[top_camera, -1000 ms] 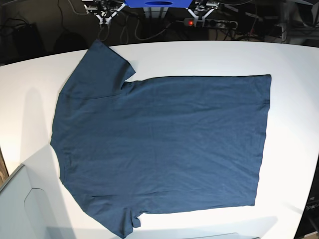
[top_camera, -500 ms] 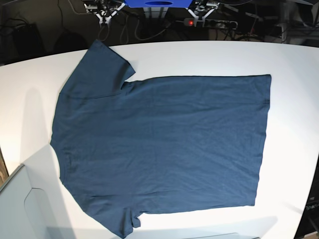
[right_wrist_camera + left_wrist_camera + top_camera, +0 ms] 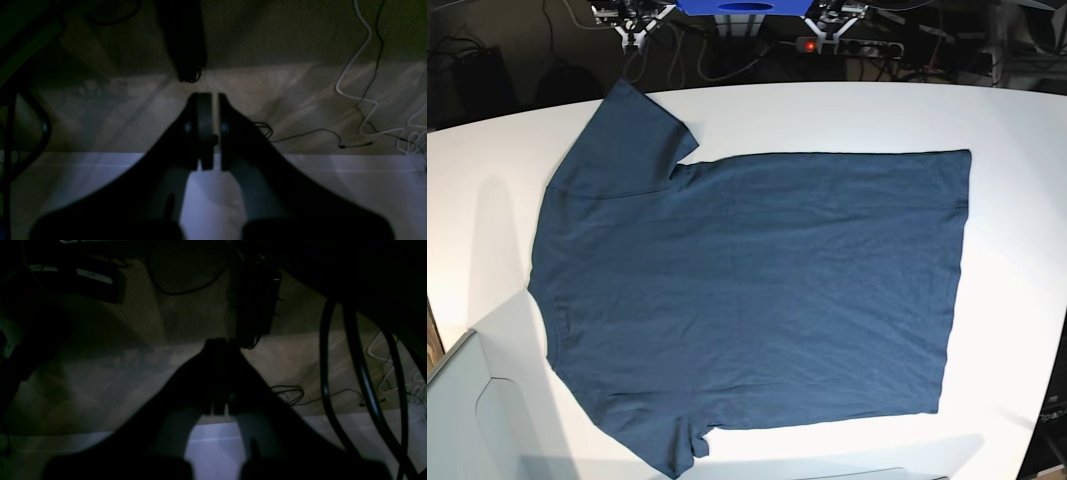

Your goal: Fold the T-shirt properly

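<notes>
base view: t-shirt (image 3: 757, 290) flat, unfolded on table (image 3: 1017, 130).

One plain dark navy-blue short-sleeved cotton T-shirt (image 3: 752, 295) lies on one white rounded counter (image 3: 1017, 130), with two sleeves showing (one at the far edge, one at the near edge). Two end effectors appear, each in its own wrist view: the left end effector (image 3: 218, 341) and the right end effector (image 3: 210, 96), each with two dark fingers drawn together. One red indicator light (image 3: 811, 44) glows behind the counter.
</notes>
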Available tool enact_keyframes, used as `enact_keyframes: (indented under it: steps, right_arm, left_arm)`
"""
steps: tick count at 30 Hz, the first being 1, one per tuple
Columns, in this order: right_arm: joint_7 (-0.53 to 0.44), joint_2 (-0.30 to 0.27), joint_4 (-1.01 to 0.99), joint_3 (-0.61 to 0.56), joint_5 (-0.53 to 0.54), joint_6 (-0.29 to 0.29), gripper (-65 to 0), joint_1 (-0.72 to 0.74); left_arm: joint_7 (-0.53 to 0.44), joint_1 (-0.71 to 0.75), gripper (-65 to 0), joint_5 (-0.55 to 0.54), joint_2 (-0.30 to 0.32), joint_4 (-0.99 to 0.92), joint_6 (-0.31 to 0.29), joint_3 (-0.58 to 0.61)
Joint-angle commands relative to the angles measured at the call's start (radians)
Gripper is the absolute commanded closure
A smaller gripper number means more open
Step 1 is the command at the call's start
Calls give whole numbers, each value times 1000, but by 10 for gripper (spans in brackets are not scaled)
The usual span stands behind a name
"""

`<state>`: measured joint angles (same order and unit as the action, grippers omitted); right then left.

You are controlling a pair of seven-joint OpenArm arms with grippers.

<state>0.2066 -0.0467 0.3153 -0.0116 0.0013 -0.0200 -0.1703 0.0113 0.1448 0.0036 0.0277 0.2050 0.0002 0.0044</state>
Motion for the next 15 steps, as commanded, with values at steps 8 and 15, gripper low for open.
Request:
enact_keyframes:
  steps: [8,15]
  right_arm:
    - [9,-5,118,-1,-4,19,0,-99]
    - [14,-26,497,0,-4,18,0,-338]
  left_arm:
    - [-6,143,0,-7,39,170,1,-7]
    - [-1,319,0,-9,91,437,1,-10]
